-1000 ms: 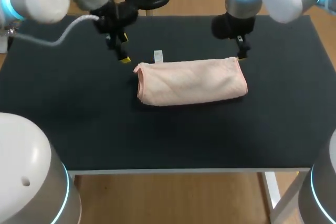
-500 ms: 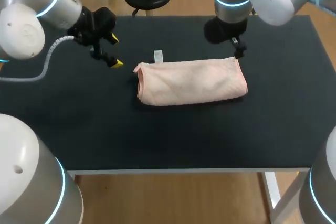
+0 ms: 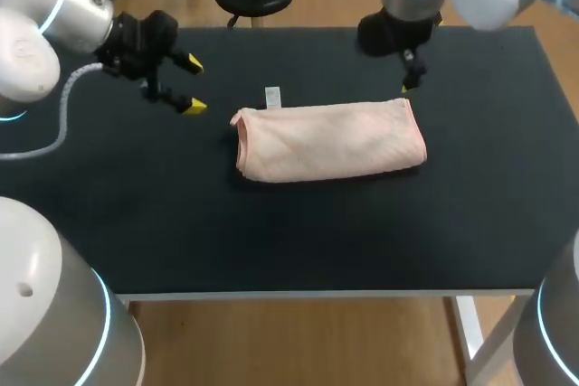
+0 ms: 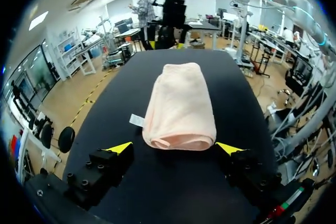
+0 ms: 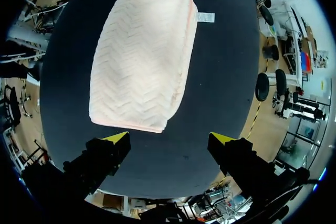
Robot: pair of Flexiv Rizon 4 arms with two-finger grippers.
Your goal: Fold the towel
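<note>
One pink towel [image 3: 330, 140] lies folded into a flat oblong near the middle of the single black table [image 3: 271, 232], with one small white label [image 3: 272, 97] showing on the table at its far edge, towards the left end. Two grippers are present: the left gripper [image 3: 192, 85] stands off the towel's left end, apart from it, fingers spread wide and holding nothing. The right gripper [image 5: 169, 138] is near the towel's far right corner, fingers likewise spread, not touching the cloth and empty.

A black table [image 3: 136, 223] carries a folded pink towel [image 3: 330, 142], with a small white tag [image 3: 272, 97] just beside it.
</note>
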